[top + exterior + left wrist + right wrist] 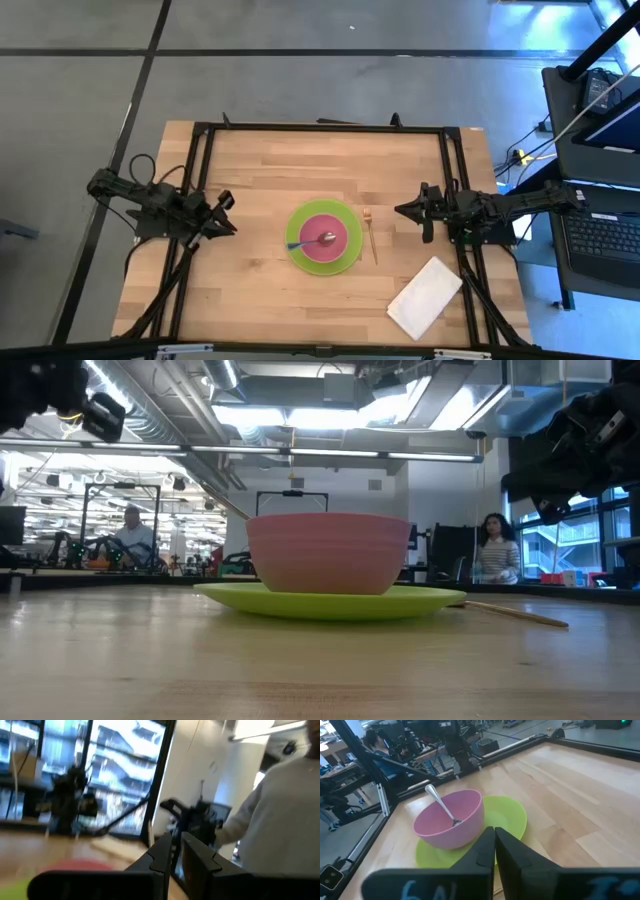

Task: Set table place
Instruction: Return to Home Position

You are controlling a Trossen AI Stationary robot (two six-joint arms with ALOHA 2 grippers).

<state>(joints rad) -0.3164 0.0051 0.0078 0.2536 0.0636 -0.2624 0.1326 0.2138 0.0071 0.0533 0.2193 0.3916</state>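
Note:
A pink bowl stands on a lime-green plate in the middle of the wooden table. A spoon leans in the bowl, its handle over the rim. A thin tan utensil lies flat just right of the plate. A white napkin lies flat at the near right. My left gripper hovers left of the plate, shut and empty. My right gripper hovers right of the utensil, shut and empty, pointing at the bowl.
Black rails frame the table top along its far, left and right sides. Bare wood lies between the plate and the far rail. A desk with a laptop stands beyond the right edge. People show in the room behind.

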